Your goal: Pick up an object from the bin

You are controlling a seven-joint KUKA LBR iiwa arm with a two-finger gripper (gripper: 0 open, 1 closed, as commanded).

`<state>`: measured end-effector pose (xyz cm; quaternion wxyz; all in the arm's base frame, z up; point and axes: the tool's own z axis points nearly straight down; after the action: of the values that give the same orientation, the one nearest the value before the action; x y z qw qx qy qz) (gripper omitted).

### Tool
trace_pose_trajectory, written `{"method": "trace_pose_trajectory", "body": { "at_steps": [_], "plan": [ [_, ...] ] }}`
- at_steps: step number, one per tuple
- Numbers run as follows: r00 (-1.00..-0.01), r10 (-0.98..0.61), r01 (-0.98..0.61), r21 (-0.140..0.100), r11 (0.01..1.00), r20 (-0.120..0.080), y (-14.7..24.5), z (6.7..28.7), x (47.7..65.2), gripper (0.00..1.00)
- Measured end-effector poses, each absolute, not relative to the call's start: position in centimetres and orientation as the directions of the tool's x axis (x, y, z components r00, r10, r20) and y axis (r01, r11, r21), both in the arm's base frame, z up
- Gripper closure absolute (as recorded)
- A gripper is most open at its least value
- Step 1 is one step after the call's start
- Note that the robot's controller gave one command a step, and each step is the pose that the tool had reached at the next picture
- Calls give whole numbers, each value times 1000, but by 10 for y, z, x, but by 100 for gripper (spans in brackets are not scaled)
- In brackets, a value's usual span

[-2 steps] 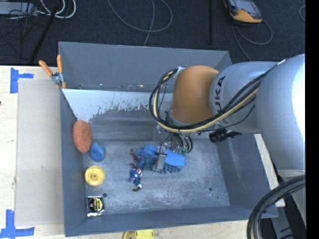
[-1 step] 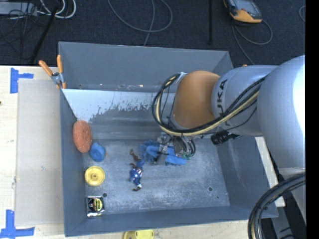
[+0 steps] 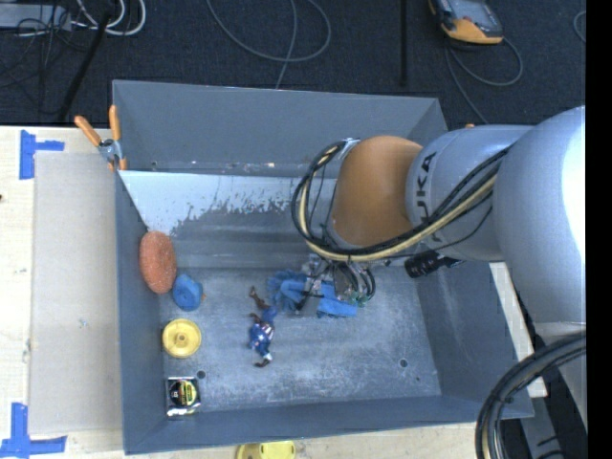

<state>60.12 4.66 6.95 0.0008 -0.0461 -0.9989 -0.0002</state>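
Blue plastic pieces (image 3: pixel 287 287) heaped mid-bin (image 3: pixel 421 352), right under the gripper (image 3: pixel 335 291) and trailing off to its left in the camera view, long axis roughly left-right. Jaws lost in wrist shadow: spread or pinching, cannot tell.

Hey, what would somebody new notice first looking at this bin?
The big silver arm with its orange cover looms on the right, its tool down among blue pieces near the bin's middle. Next come the bright things along the left side: an orange-brown oval lump and a yellow disc.
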Motion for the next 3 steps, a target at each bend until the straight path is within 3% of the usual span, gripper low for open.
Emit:
{"method": "trace_pose_trajectory", "body": {
  "at_steps": [2, 3],
  "plan": [
    [-996, 93, 93, 0, 996, 6, 46, 77, 600, 100],
    [-996, 94, 94, 0, 996, 5, 46, 92, 600, 100]
  ]
}}
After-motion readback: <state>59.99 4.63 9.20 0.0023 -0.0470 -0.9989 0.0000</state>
